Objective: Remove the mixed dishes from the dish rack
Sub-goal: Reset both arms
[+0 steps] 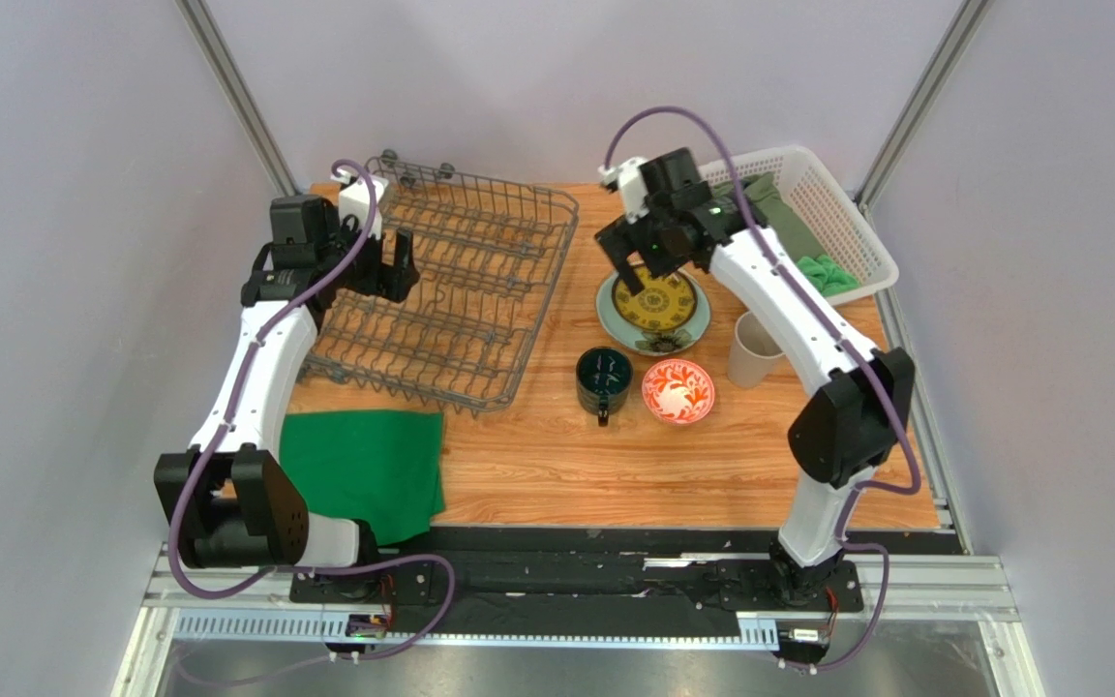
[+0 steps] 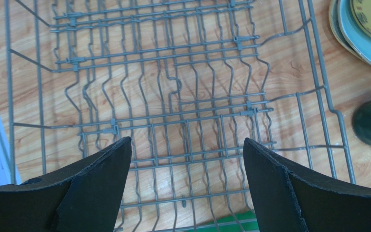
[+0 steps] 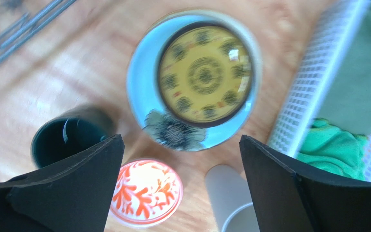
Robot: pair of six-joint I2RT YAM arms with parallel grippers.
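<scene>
Dishes all stand on the table (image 1: 549, 465), right of the rack (image 1: 450, 276), none of them in it. Nearest are the mug (image 1: 604, 381) and the red bowl (image 1: 678, 391), just beside each other. The cup (image 1: 754, 349) is a little farther right. Behind them the yellow plate (image 3: 204, 75) lies on the teal plate (image 3: 141, 82).

The right gripper (image 3: 181, 140) hangs over that stack with its fingers spread wide, holding nothing. The left gripper (image 2: 187, 140) is equally wide and empty above the bare rack. The unloading looks finished.

I see 2 risks. A low or sideways retreat by the right arm could clip the yellow plate's rim and slide it off, or knock the cup. A dip by the left arm could snag a finger in the tines and drag the rack.
</scene>
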